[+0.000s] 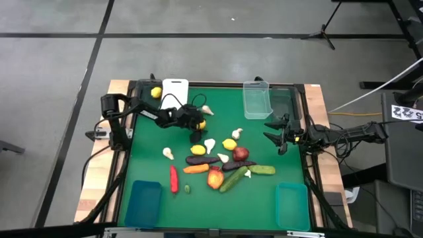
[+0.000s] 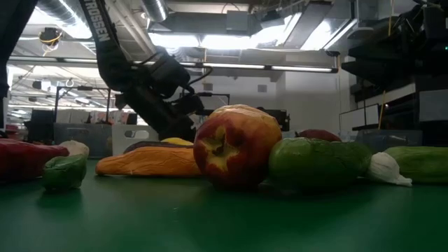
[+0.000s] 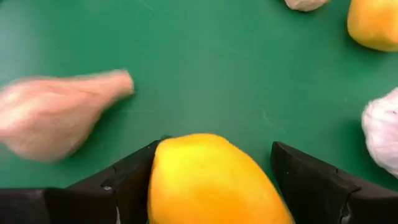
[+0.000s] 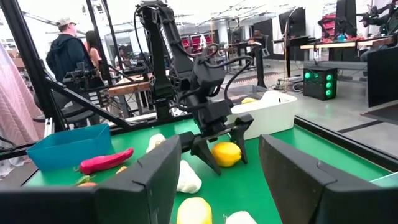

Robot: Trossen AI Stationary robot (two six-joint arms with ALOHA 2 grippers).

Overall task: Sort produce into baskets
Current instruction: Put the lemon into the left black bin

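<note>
Left gripper [image 3: 214,180] pinching a smooth yellow toy lemon [image 3: 211,180] between its two dark fingers [image 3: 121,183], still resting on the green felt table mat [image 1: 264,198] in the right wrist view, near the back-left part of the mat. Just beyond the held lemon: a blurred pale garlic bulb [image 3: 59,115], a second white garlic bulb [image 3: 382,134], another yellow lemon [image 3: 373,23] farther off. Behind the gripper, at the mat's back edge, a white rectangular plastic bin [image 1: 174,91], with one lemon [image 1: 156,92] lying just beside its left side; hard to tell whether inside a dark bin there. Farther out, mid-mat, the remaining pile: dark purple eggplant [image 1: 201,159], orange carrot [image 1: 195,169], red-yellow round fruit [image 1: 215,177], green cucumbers [image 1: 262,170], red chili [image 1: 174,178]. Two teal-blue bins [image 1: 143,201] at the front corners, a clear bin [image 1: 257,99] at the back right.

Right gripper [image 4: 217,180] parked at the mat's right edge, fingers spread, holding nothing.

Likely risks: grip on a rounded, slick lemon sitting toward the fingertips, so a quick swing toward the bin could roll it out. Low carry could knock the nearby garlic. Release short of the rim would drop the lemon back onto the mat; wrong bin chosen would spoil the sort.
</note>
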